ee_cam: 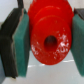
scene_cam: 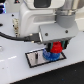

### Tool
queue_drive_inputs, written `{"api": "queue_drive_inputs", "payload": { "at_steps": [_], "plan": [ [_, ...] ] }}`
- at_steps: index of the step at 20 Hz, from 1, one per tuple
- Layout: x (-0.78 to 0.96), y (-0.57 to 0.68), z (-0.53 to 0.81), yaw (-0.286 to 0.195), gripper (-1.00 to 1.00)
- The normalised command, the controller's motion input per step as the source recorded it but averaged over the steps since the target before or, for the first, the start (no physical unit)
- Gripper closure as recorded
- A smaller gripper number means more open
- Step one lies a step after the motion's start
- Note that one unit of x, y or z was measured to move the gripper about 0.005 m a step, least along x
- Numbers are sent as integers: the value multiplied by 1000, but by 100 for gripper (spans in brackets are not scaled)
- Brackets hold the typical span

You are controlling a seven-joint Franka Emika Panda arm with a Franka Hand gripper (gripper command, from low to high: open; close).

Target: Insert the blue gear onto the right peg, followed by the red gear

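Here the glossy red gear, toothed, sits clamped between the jaws.

Brightly and evenly lit; small, coarse and soft throughout. Blown out to near-white on the table, with soft shadow under the arm. Blurred in the wrist view, with glossy highlights across the red gear.
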Motion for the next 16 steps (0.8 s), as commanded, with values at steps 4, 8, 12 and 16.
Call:
{"api": "queue_drive_inputs", "payload": {
  "at_steps": [4,8,12,16],
  "plan": [
    [23,-1,55,0,100],
    [17,7,200,0,100],
    [-8,7,237,0,100],
    [-2,2,120,0,100]
  ]
}}
